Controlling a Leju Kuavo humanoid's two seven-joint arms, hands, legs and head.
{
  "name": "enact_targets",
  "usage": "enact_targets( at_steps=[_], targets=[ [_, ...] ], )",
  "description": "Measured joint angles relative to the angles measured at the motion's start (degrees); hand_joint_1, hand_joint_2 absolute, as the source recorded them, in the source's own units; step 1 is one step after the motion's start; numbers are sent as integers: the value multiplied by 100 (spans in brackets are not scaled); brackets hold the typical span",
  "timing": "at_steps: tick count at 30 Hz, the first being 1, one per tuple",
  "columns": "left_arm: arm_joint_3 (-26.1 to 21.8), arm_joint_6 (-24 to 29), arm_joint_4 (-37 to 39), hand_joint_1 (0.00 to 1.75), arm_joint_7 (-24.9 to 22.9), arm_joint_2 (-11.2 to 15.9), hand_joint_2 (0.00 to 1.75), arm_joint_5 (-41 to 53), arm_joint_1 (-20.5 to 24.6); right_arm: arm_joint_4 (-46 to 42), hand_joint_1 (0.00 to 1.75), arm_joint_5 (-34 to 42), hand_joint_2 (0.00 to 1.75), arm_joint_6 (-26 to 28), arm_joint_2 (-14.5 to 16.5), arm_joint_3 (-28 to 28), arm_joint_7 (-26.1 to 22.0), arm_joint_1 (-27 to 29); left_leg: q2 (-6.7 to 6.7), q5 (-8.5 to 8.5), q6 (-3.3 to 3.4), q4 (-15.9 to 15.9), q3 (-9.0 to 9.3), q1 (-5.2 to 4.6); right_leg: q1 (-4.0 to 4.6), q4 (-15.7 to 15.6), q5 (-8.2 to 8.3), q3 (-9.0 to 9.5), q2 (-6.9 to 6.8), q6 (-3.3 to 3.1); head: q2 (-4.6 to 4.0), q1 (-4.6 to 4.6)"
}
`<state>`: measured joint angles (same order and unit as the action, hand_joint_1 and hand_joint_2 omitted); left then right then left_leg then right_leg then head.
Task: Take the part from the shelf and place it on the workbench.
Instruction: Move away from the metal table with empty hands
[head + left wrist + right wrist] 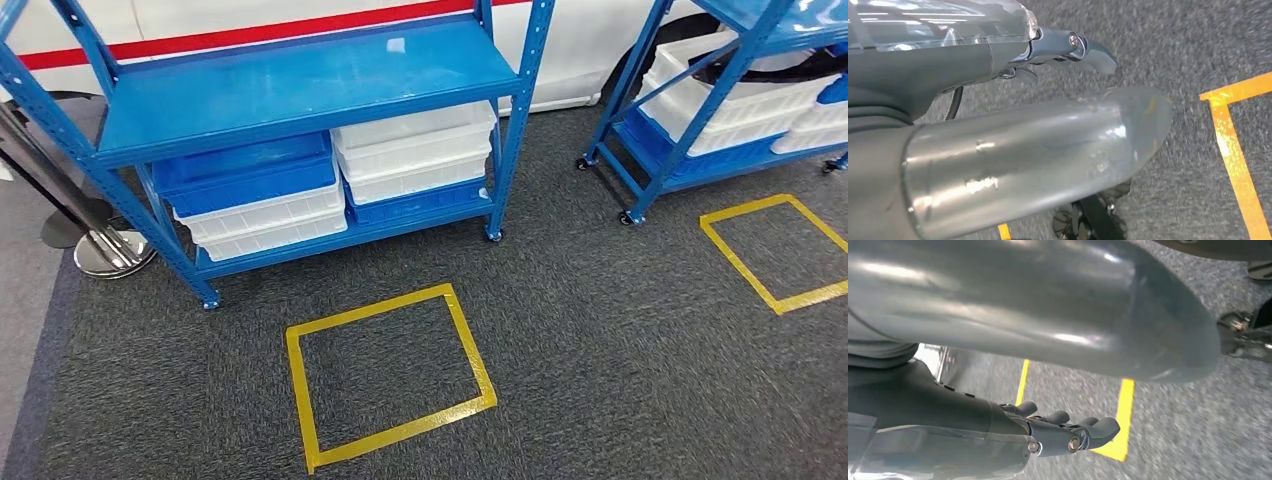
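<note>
Grey fingers first: the left hand point(1068, 47) hangs over the carpet with its dark fingers lying close together and stretched out, holding nothing, and the right hand point(1068, 432) looks the same, fingers side by side, lightly curved, thumb standing off, nothing in them. Both arms are down at the robot's sides, so my read is that we're in the approach step and no reach has started. From the head view, the yellow tape square point(390, 375) sits on the floor at about 6 o'clock, and the blue shelf rack point(300, 90) is at 12 o'clock behind it, with a second blue rack point(700, 110) off at 2 o'clock and its own tape square point(780, 250) at 3 o'clock. To do this bit well I'd plant the feet squarely in the near square, facing the rack, before lifting an arm. As for the part, honestly I can't pick it out. The top deck looks bare apart from a small pale flat object, and the lower deck holds stacked white bins point(415, 150) and blue bins point(245, 175) whose insides are hidden. So it could be that object or in a bin, and its long axis and heading can't be told from here.
</note>
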<state>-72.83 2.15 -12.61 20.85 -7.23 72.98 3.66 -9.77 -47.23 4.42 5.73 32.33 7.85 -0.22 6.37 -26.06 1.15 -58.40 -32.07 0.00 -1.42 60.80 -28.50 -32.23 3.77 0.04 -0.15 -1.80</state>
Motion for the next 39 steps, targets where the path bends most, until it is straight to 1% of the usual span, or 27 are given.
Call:
enact_targets(
  at_steps=[1, 2, 3, 4, 6, 7, 8, 9, 10, 11, 12, 14, 16, 18, 20, 22, 24, 25, 26, 27, 29, 31, 33, 34, 36, 37, 39],
  targets=[
    [0, -1, 0, 0, 0, -1, 0, 0, 1, 0, 0, 0, 0, 0, 0, 2, 1, 0, 63, -3, -33, -14, -29, 7, 5, -121, 23, 37, 83, -6, 0, 0],
    [0, -1, 0, 0, 0, -2, 0, 0, 0, 0, 0, -1, 0, 1, 0, 4, 2, -5, 126, 2, -71, -17, -53, 14, 15, -145, 8, 45, 88, -12, 0, 0],
    [0, -1, 0, 0, 0, -2, 0, -1, -9, 0, 0, -3, 0, 1, 0, 5, 2, -18, 193, 12, -110, -3, -70, 27, 14, -159, 15, 54, 16, -29, 0, 0],
    [0, 1, 0, 0, 1, -3, 0, -1, -21, 0, 0, -7, 0, 4, -2, 7, 4, -29, 173, 5, -142, -14, -79, 31, 8, -190, 26, 74, -58, -57, 0, 0],
    [2, 5, 0, 0, 2, -7, 0, -3, -25, 0, 0, -18, 0, 25, -17, 10, 11, -21, -112, -157, -198, -267, -195, 21, -15, -257, 46, 120, -215, -127, 0, -1],
    [2, 9, 0, 0, 3, -10, 0, -4, -14, 1, 0, -25, 0, 49, -27, 11, 16, -7, -319, -322, -218, -564, -331, 25, -7, -271, 44, 135, -293, -151, 0, -1],
    [2, 13, 0, 0, 4, -11, 0, -8, 0, 1, 0, -30, 0, 78, -39, 15, 20, 9, -466, -505, -243, -933, -513, 32, 3, -274, 36, 142, -364, -170, 0, -1],
    [2, 15, 0, 0, 7, -11, 0, -13, 10, 1, 0, -32, 0, 110, -50, 20, 22, 17, -535, -645, -267, -1280, -684, 46, 10, -270, 26, 144, -430, -178, 0, -1],
    [1, 16, 0, 0, 9, -11, 0, -20, 7, 1, 0, -27, 0, 149, -60, 27, 23, 16, -567, -694, -287, -1493, -787, 59, 13, -266, 17, 147, -488, -179, 0, -1],
    [1, 14, 0, 0, 13, -11, 0, -25, -3, 0, 0, -15, 0, 183, -71, 37, 21, 13, -583, -634, -301, -1502, -788, 70, 11, -260, 6, 154, -531, -175, 0, -1],
    [0, 13, 0, 0, 17, -11, 0, -29, -14, 0, 0, -3, 0, 213, -79, 49, 19, 8, -597, -477, -307, -1290, -672, 77, 8, -254, -9, 167, -562, -163, 0, -1],
    [-1, 10, 0, 0, 24, -10, 0, -34, -22, 0, 0, 16, 0, 251, -86, 75, 15, 2, -641, -135, -286, -538, -267, 73, 9, -238, -48, 202, -608, -125, 0, -2],
    [-2, 10, 0, 0, 27, -9, 0, -38, -16, 0, 0, 21, 0, 264, -86, 92, 13, -4, -674, -39, -212, -61, -21, 43, 22, -237, -86, 227, -636, -59, 0, -1],
    [-4, 5, 0, 0, 29, -9, 0, -39, -26, 0, 0, 22, 0, 266, -86, 98, 9, -13, -665, -89, -103, 36, 17, 29, 24, -206, -52, 261, -643, 27, 0, 0],
    [-9, -16, 0, 0, 34, -9, 0, -40, -42, 0, 0, 22, 0, 254, -86, 101, 2, -17, -642, -96, 5, 90, 101, 45, 7, -12, -71, 241, -604, 91, 0, 0],
    [-13, -44, 0, 0, 40, -9, 0, -42, -34, 0, 0, 23, 0, 234, -76, 106, -5, -15, -626, -100, 73, 110, 184, 51, -2, 462, -336, 24, -494, 114, 0, 0],
    [-17, -65, 0, 0, 42, -9, 0, -43, -22, 0, 0, 24, 0, 226, -34, 111, -10, -13, -610, -123, 99, 104, 208, 38, 1, 1084, -668, -350, -412, 128, 0, 1],
    [-20, -70, 0, 0, 42, -8, 0, -43, -24, 0, 0, 24, 0, 226, -8, 114, -12, -14, -596, -138, 98, 101, 223, 32, 1, 1287, -736, -507, -403, 132, 0, 1],
    [-22, -74, 0, 0, 42, -8, 0, -43, -30, 0, 0, 24, 0, 227, 14, 118, -13, -12, -579, -160, 91, 97, 244, 30, -1, 1328, -689, -589, -401, 133, 0, 1],
    [-25, -75, 0, 0, 43, -7, 0, -43, -35, 0, 0, 24, 0, 228, 27, 121, -14, -9, -558, -186, 75, 95, 280, 30, -3, 1179, -524, -572, -401, 127, 0, 1],
    [-27, -80, 0, 0, 42, -7, 0, -43, -44, 1, 0, 24, 0, 227, 35, 125, -14, 11, -520, -256, 26, 93, 371, 33, -4, 495, -30, -335, -393, 108, 0, 1],
    [-28, -85, 0, 0, 43, -7, 0, -44, -39, 1, 0, 24, 0, 226, 37, 130, -15, 23, -501, -320, -42, 82, 404, 27, 26, -15, 128, -176, -387, 61, 0, 1],
    [-28, -87, 0, 0, 44, -7, 0, -43, -32, 1, 0, 24, 0, 224, 37, 134, -18, 20, -498, -344, -117, 39, 422, 18, 53, -106, 71, -163, -386, -24, 0, 2],
    [-29, -86, 0, 0, 44, -6, 0, -43, -31, 0, 0, 24, 0, 224, 36, 134, -20, 18, -506, -358, -151, 10, 428, 21, 48, -116, 104, -125, -386, -71, 0, 0],
    [-29, -88, 0, 0, 44, -8, 0, -41, -25, 0, 0, 24, 0, 223, 27, 136, -20, 21, -539, -429, -207, -230, 374, 33, 35, -151, 74, -14, -404, -150, 0, 0],
    [-29, -89, 0, 0, 44, -9, 0, -42, -20, 0, 0, 24, 0, 221, 13, 137, -20, 19, -561, -524, -229, -491, 237, 42, 35, -165, 51, 32, -414, -182, 0, 0],
    [-30, -89, 0, 0, 44, -8, 0, -43, -15, 0, 0, 24, 0, 211, -27, 139, -21, 15, -584, -782, -262, -1176, -192, 49, 47, -169, -12, 91, -424, -223, 0, -1]
  ],
)
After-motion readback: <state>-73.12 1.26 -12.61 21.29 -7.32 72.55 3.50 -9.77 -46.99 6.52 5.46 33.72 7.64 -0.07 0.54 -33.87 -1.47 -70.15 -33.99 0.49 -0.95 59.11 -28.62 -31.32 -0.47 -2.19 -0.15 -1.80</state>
